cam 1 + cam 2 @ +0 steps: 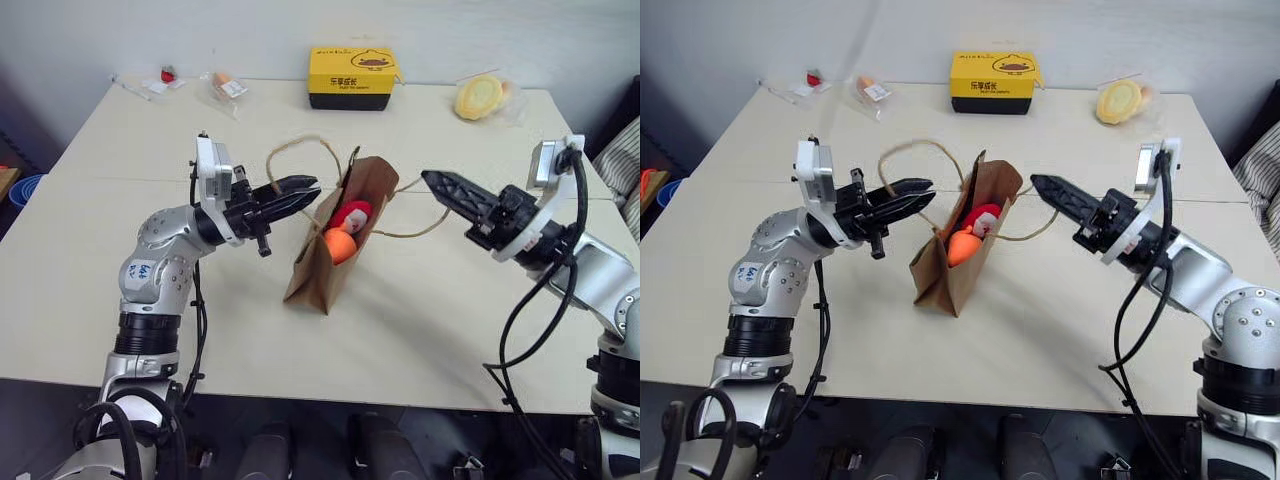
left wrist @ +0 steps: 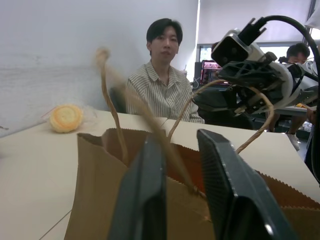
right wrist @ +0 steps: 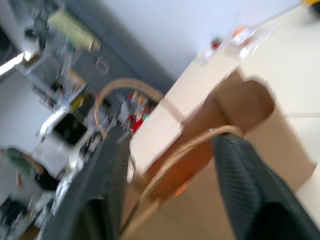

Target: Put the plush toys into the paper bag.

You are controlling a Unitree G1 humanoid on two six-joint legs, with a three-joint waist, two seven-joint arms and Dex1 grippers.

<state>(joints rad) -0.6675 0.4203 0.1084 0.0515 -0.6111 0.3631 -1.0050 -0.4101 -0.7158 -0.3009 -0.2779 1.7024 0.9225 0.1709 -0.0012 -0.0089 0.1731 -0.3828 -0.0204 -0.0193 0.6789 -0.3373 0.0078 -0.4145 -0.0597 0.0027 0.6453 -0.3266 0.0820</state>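
Brown kraft paper is standing at the centre of your workspace: the paper bag (image 1: 335,250) is sitting upright on the white table (image 1: 120,300), mouth open, with the orange plush toy (image 1: 340,245) and the red plush toy (image 1: 352,214) both showing inside its top. By that reading your task is looking unfinished; what is still ahead is taking hold of the bag.

Nearest you, the left gripper (image 1: 303,191) is hovering just beside the bag's left rim, its fingers (image 2: 145,200) standing slightly apart with the near handle (image 2: 170,145) running between them, no firm pinch evident. The right gripper (image 1: 436,184) is hanging a little off the bag's right side, jaws well parted around the other handle (image 3: 175,155) without closing on it.

You are working with generous open tabletop in front of and on both sides of the bag. Watch the loops as you close in, since a snag could tip the bag. Farther back, the yellow-and-black box (image 1: 353,76), a wrapped pale yellow item (image 1: 480,97) and small packets (image 1: 225,88) are lining the far edge, well apart from your arms. Beyond the table, a seated person (image 2: 162,85) is looking on.
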